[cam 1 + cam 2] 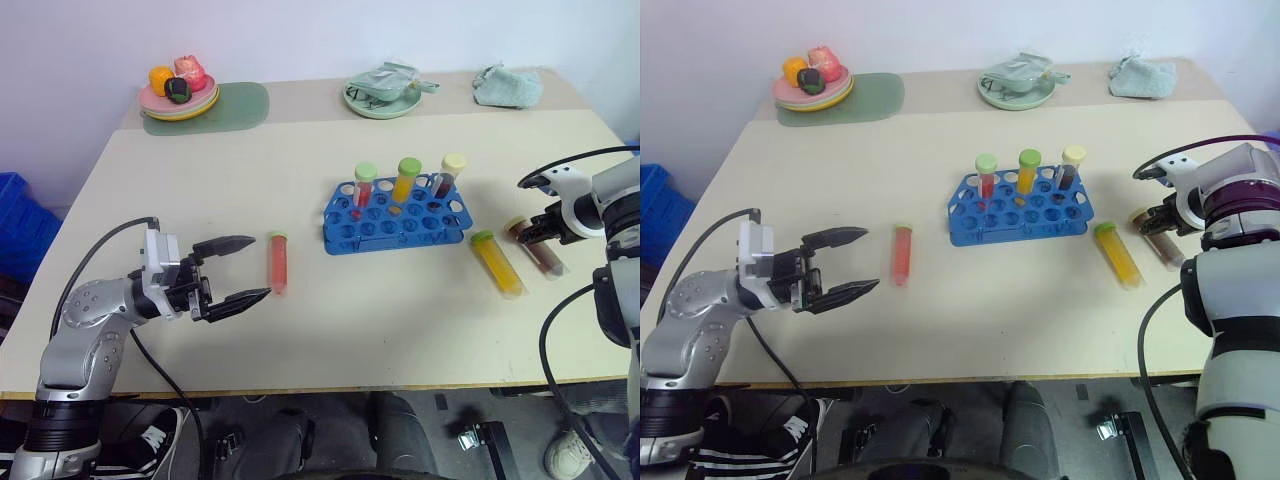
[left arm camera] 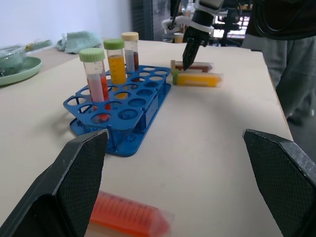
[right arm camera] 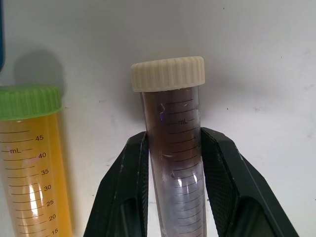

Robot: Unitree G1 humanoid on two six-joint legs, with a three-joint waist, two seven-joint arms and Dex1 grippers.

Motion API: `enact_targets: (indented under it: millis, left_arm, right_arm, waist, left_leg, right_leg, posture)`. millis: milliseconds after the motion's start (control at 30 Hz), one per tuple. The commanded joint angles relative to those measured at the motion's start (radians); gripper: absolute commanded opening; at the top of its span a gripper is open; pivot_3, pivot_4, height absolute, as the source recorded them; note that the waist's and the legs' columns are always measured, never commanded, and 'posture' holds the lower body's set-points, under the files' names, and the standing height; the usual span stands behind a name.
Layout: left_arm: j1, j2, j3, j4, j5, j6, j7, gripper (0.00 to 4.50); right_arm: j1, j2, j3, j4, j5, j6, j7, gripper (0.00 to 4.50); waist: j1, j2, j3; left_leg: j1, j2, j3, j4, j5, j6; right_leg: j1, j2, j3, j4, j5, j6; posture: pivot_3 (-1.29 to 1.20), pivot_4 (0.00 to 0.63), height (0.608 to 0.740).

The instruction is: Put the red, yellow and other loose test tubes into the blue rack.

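The blue rack [image 1: 395, 225] stands mid-table with three capped tubes upright in its back row. A red tube [image 1: 277, 262] lies flat to the rack's left; my left gripper [image 1: 258, 266] hangs open just beside it, fingers level and apart, touching nothing. Right of the rack lie a yellow tube [image 1: 497, 264] with a green cap and a dark brown tube [image 1: 540, 250] with a cream cap. My right gripper [image 1: 530, 232] points down and is shut on the dark brown tube [image 3: 175, 163], one finger [image 3: 131, 182] on each side of its body, and the tube rests on the table.
At the back stand a plate of toy fruit [image 1: 178, 95] on a green mat [image 1: 240, 105], a green plate [image 1: 382, 100] with a packet, and a crumpled cloth [image 1: 507, 85]. A blue crate [image 1: 15, 220] sits off the table's left edge.
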State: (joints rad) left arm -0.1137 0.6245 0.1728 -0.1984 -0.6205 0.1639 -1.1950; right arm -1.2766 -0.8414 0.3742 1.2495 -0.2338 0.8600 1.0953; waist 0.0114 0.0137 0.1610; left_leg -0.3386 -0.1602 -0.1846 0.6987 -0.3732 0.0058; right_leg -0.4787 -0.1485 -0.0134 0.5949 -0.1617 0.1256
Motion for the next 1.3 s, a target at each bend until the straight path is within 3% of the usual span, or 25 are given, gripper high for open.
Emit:
enact_targets:
  millis: [33, 367, 600, 667, 800, 900, 1033, 1167, 1300]
  left_arm:
    - [-0.015, 0.009, 0.018, -0.015, -0.008, -0.021, -0.004, 4.50]
    - [-0.023, 0.002, 0.011, 0.000, -0.003, -0.036, -0.008, 4.50]
    - [-0.034, -0.003, 0.013, 0.032, 0.003, -0.063, -0.005, 4.50]
    - [-0.062, -0.002, 0.009, 0.057, 0.007, -0.069, -0.009, 4.50]
    - [-0.134, -0.003, -0.004, 0.113, 0.017, -0.081, -0.022, 4.50]
    - [-0.186, -0.001, -0.011, 0.166, 0.028, -0.090, -0.050, 4.50]
    - [-0.220, 0.010, -0.010, 0.214, 0.029, -0.094, -0.082, 4.50]
    - [-0.237, 0.018, -0.014, 0.243, 0.032, -0.097, -0.106, 4.50]
    - [-0.250, 0.018, -0.017, 0.256, 0.033, -0.090, -0.117, 4.50]
  right_arm:
    - [-0.005, -0.007, -0.016, -0.005, -0.015, -0.013, 0.012, 1.28]
    - [-0.017, -0.045, -0.063, -0.055, 0.009, -0.091, 0.101, 1.28]
    - [0.020, -0.145, -0.393, -0.166, 0.232, -0.068, -0.024, 1.28]
    - [0.107, -0.143, -0.530, -0.332, 0.333, -0.080, -0.046, 1.28]
    - [0.387, -0.049, -0.783, -0.794, 0.512, -0.050, -0.133, 1.28]
    - [0.531, 0.100, -0.964, -1.064, 0.630, -0.034, -0.277, 1.28]
    - [0.641, 0.261, -1.084, -1.317, 0.768, 0.003, -0.425, 1.28]
    - [0.783, 0.399, -1.052, -1.539, 0.808, -0.086, -0.510, 1.28]
    - [0.888, 0.500, -0.991, -1.635, 0.812, -0.185, -0.574, 1.28]
  waist:
    - [0.000, 0.000, 0.000]
    - [-0.001, 0.000, 0.000]
    - [0.003, 0.000, 0.000]
    - [0.002, 0.000, 0.000]
    - [0.002, 0.000, 0.000]
    - [0.002, 0.000, -0.001]
    - [0.003, 0.000, -0.001]
    - [0.001, 0.000, -0.001]
    - [0.000, 0.000, -0.001]
  left_leg:
    - [0.000, 0.000, 0.000, 0.000, 0.000, 0.000]
    - [0.000, 0.000, 0.000, 0.000, 0.000, 0.000]
    - [0.000, 0.000, 0.000, 0.000, 0.000, 0.000]
    - [0.000, 0.000, 0.000, -0.001, 0.000, 0.000]
    - [0.000, 0.001, 0.001, 0.000, 0.000, 0.000]
    - [0.000, 0.001, 0.002, 0.001, 0.000, 0.000]
    - [0.000, 0.000, 0.002, 0.001, 0.000, 0.000]
    - [0.001, 0.001, 0.001, 0.001, 0.000, 0.000]
    - [0.002, 0.000, 0.002, 0.001, 0.000, 0.000]
  right_leg:
    - [0.000, 0.000, 0.000, 0.000, 0.000, 0.000]
    - [0.000, 0.000, 0.000, 0.000, 0.000, 0.000]
    - [0.000, 0.000, 0.000, -0.001, 0.000, 0.000]
    - [0.000, 0.000, 0.000, 0.000, 0.000, 0.000]
    - [0.000, 0.000, 0.001, 0.000, 0.001, 0.001]
    - [0.000, 0.000, 0.001, 0.001, 0.001, 0.002]
    - [0.000, 0.001, 0.002, 0.001, 0.002, 0.002]
    - [0.001, 0.002, 0.002, 0.000, 0.002, 0.001]
    - [0.002, 0.002, 0.003, 0.000, 0.003, 0.001]
  posture:
    - [0.00, 0.150, 0.740]
    - [0.00, 0.150, 0.740]
    - [0.00, 0.150, 0.740]
    - [0.00, 0.150, 0.740]
    - [0.00, 0.150, 0.740]
    - [0.00, 0.150, 0.740]
    - [0.00, 0.150, 0.740]
    - [0.00, 0.150, 0.740]
    - [0.00, 0.150, 0.740]
